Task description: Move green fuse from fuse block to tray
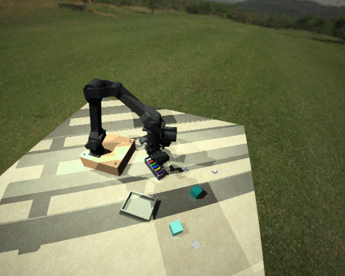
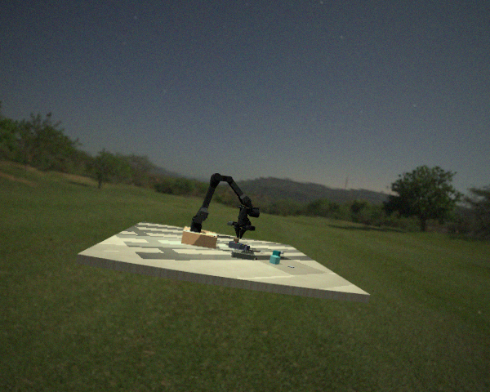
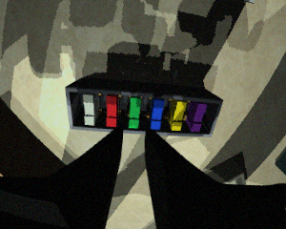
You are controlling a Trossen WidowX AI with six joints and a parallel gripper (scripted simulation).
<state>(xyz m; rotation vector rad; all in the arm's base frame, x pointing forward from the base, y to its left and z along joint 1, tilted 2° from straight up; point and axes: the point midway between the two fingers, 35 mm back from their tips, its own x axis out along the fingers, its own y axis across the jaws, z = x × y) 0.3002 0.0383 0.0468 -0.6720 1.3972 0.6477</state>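
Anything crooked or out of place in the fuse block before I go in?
Nothing stands out. All six fuses sit in a row in the fuse block, the green fuse third from the white end; the gripper holds nothing.

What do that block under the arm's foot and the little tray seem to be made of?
Base block: looks like wood, matt tan faces with paler and darker patches, dark dots at the corners that may be screws.
Tray: pale grey, even and matt, thin walls; plastic or painted metal, hard to say.

Platform [image 1: 77, 255] w/ beige & grey patches is sitting on a grass field [image 1: 256, 74] — trees [image 2: 425, 192] & hills are lining the horizon, dusky sky [image 2: 245, 84] is hanging overhead.
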